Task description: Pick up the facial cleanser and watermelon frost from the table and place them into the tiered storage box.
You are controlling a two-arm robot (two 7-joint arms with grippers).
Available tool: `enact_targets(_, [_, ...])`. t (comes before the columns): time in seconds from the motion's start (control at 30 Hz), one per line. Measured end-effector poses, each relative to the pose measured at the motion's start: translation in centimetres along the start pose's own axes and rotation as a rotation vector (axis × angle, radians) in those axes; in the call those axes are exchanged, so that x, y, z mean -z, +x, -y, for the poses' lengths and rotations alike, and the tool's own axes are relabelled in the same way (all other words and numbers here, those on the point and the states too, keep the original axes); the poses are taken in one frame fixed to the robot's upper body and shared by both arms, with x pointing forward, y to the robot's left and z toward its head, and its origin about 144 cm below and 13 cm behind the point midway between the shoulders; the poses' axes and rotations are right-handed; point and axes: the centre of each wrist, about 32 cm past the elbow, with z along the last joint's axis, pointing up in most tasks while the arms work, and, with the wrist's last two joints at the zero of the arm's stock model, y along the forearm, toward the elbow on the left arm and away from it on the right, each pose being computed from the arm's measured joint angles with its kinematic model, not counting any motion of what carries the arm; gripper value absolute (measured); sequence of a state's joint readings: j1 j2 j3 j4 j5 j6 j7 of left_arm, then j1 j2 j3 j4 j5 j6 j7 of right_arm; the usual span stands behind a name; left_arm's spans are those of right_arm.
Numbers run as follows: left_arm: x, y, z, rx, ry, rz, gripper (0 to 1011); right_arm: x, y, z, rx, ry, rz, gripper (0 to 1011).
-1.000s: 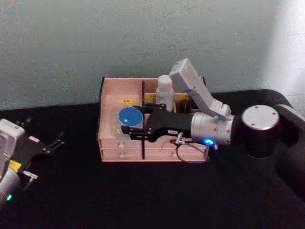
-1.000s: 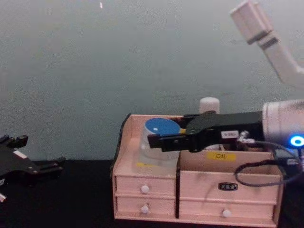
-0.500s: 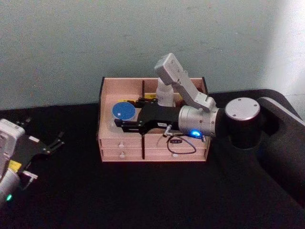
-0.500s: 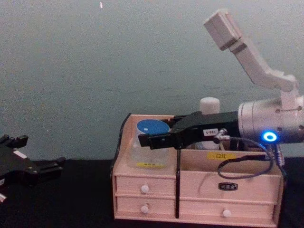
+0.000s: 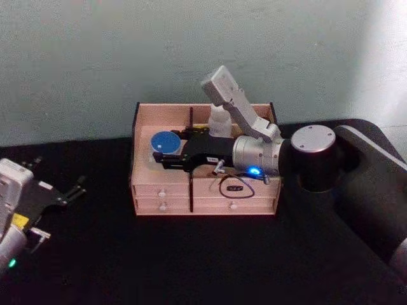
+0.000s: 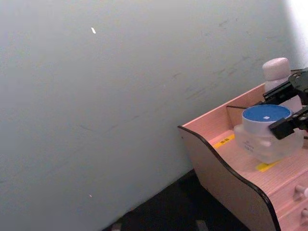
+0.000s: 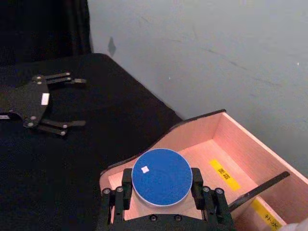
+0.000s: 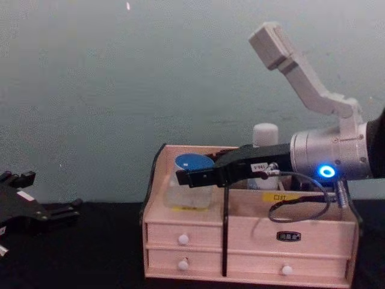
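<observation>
The watermelon frost (image 5: 165,142), a clear jar with a blue lid (image 7: 161,176), sits low in the left compartment of the pink tiered storage box (image 5: 162,190). My right gripper (image 5: 166,149) reaches in from the right and is shut on it, with a black finger against each side just under the lid (image 8: 192,164). The facial cleanser (image 5: 219,122), a white bottle with a rounded cap (image 8: 265,133), stands upright in the back right compartment behind my right arm. My left gripper (image 5: 60,173) rests open at the table's left edge, far from the box.
The box (image 8: 252,235) stands at the back of the black table (image 5: 191,260) against a pale green wall. It has white-knobbed drawers in front and a dark divider between compartments. A cable loops from the right wrist over the box's front.
My right gripper has carried the jar down and farther back into the left compartment. The left arm has not moved.
</observation>
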State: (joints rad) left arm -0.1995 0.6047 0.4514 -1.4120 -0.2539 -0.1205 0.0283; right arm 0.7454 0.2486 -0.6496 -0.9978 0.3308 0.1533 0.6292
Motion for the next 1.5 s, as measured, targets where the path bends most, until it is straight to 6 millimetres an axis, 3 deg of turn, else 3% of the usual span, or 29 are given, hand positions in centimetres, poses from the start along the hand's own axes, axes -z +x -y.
enact_targets(0.8, [0.0, 0.0, 0.0, 0.0, 0.0, 0.0, 1001, 0.14, 0.23, -0.27, 0.018, -0.012, -0.015, 729])
enact_targets(0.9, [0.0, 0.0, 0.0, 0.0, 0.0, 0.0, 1001, 0.11, 0.23, -0.27, 0.018, -0.01, -0.014, 765])
enact_targets(1.13, [0.0, 0.0, 0.0, 0.0, 0.0, 0.0, 1001, 0.12, 0.21, -0.26, 0.016, -0.01, -0.014, 980])
enact_targets(1.5, [0.0, 0.0, 0.0, 0.0, 0.0, 0.0, 1001, -0.06, 0.06, 0.12, 0.027, 0.012, -0.002, 1002])
